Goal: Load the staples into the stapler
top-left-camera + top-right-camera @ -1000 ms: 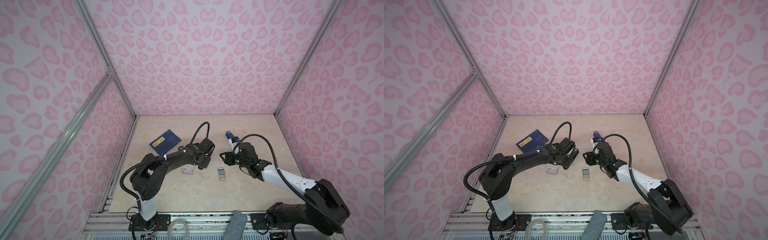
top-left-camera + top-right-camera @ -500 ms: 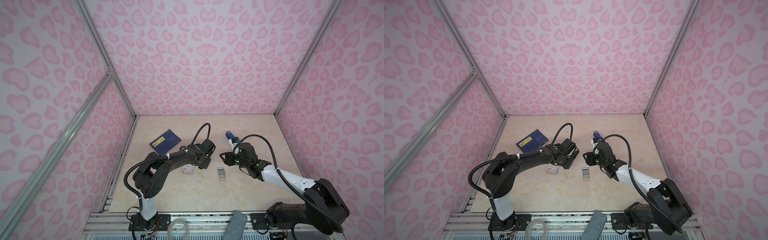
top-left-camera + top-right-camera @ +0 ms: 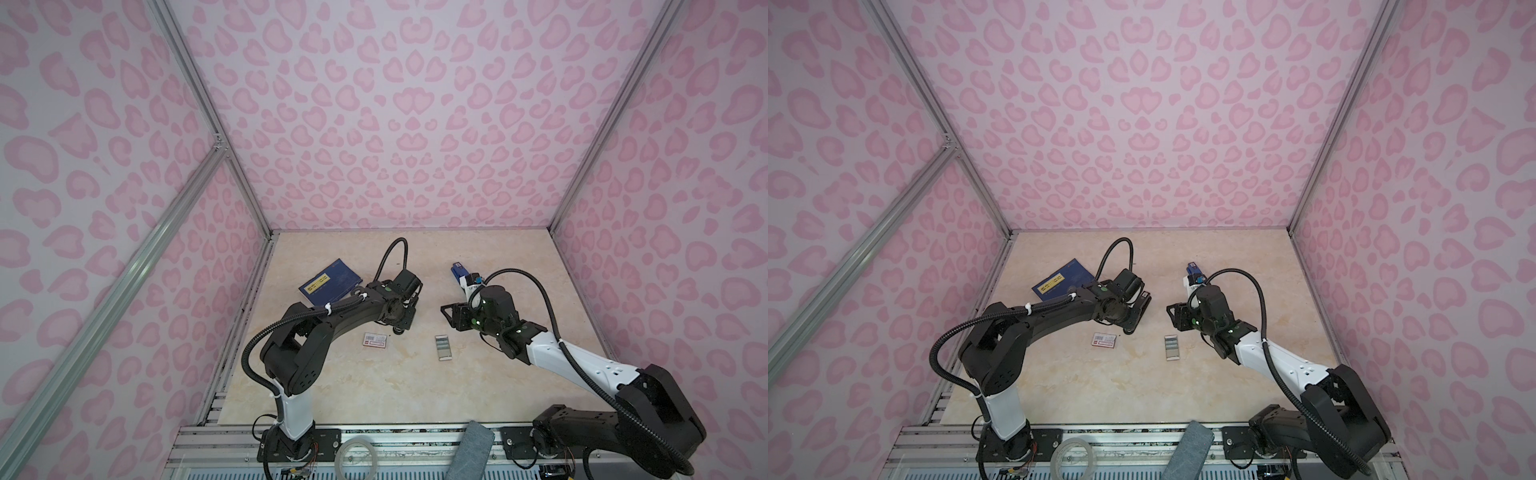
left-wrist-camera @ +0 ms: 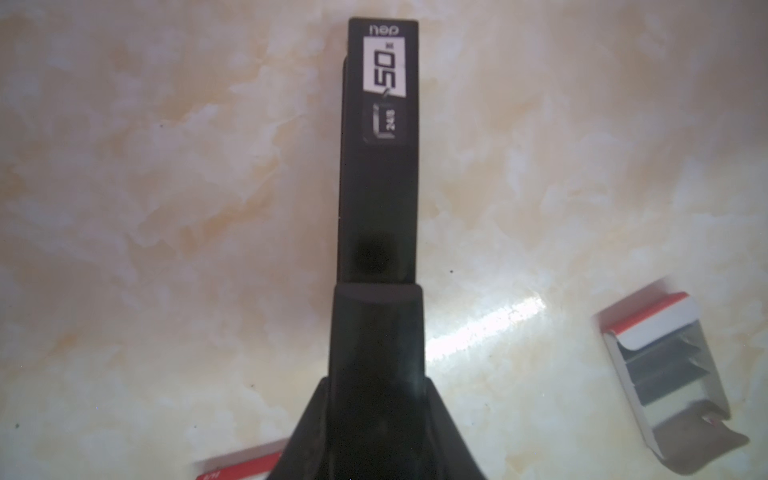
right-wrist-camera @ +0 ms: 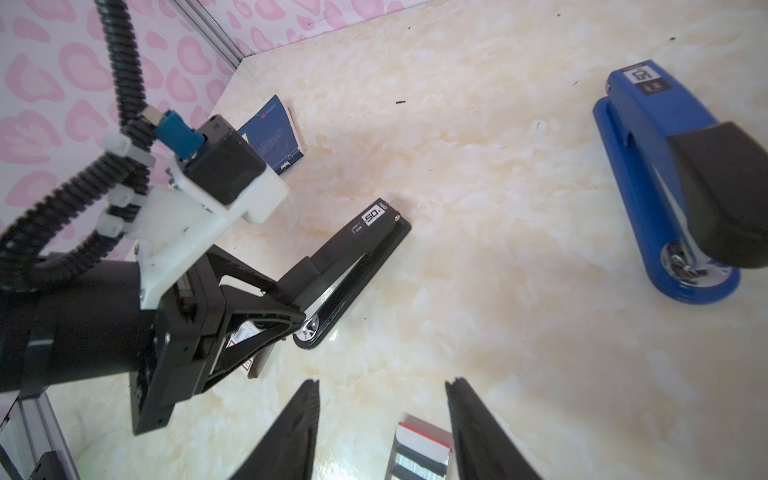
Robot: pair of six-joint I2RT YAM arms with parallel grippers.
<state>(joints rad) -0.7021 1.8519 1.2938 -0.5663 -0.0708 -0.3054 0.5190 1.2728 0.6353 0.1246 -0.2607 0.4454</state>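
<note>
My left claw (image 4: 378, 386) clamps the black stapler (image 5: 357, 245) on the counter (image 5: 498, 291); my right claw (image 5: 383, 386) hangs open above the staples (image 5: 419, 461) nearby. A crooked pinch might snap or scatter them.

Bright even light, glare on the table (image 4: 486, 328), left wrist view blurred.

Staples (image 3: 443, 347) right of box (image 3: 375, 339)
</note>
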